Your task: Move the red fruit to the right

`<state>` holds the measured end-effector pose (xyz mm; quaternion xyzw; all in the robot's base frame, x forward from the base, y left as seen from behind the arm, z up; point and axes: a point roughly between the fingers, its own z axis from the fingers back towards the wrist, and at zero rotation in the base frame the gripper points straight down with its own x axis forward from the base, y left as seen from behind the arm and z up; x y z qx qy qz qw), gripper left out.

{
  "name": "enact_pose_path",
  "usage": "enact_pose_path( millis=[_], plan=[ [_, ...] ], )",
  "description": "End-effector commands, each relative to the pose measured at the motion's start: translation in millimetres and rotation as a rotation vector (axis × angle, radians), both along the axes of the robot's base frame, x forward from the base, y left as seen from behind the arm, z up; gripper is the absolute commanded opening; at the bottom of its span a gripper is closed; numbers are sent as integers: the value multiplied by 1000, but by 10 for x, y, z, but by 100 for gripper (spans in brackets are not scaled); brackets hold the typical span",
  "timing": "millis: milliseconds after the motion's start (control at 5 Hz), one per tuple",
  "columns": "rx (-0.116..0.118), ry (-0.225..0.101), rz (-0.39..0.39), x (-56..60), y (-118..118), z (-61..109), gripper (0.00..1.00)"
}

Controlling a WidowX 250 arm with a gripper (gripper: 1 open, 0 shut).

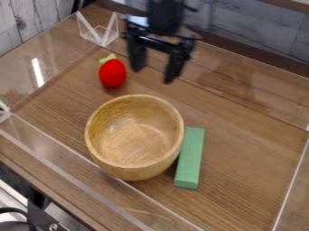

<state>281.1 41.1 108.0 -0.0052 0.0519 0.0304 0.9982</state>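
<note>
A: The fingers [160, 65] are spread wide and hold nothing; two dark prongs point down at the counter [248, 113], blurred, so I can't say whether their tips touch the wood.

B: And the red fruit [112, 72]?

A: It sits on the counter just beside the fingers, at about their nine o'clock and a touch lower in the picture. Green leafy top up, apart from both prongs.

B: What else is close?

A: The wooden bowl [134, 136] lies at six o'clock from the fingers, near but not touching the fruit. A green block [191, 157] rests against the bowl's three o'clock side. Clear plastic walls [36, 144] ring the whole surface.

B: So how should the pick go?

A: I'd judge the approach is under way and no grip has been made. The fingers need to slide toward nine o'clock until the fruit is centred between them, then sink so the prongs straddle its widest part below the leaves. It's round and may roll, so close gently and squarely. Lift clear before carrying it toward three o'clock, and pass behind the bowl's rim, not over it.
</note>
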Motion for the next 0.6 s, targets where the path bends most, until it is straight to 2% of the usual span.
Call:
enact_pose_path(
  millis=[0, 200, 400],
  plan=[
    [11, -110, -13, -1, 354, 137, 100],
    [19, -167, 18, -9, 637, 98, 100],
    [27, -211, 45, 52, 756, 1, 100]
  ],
)
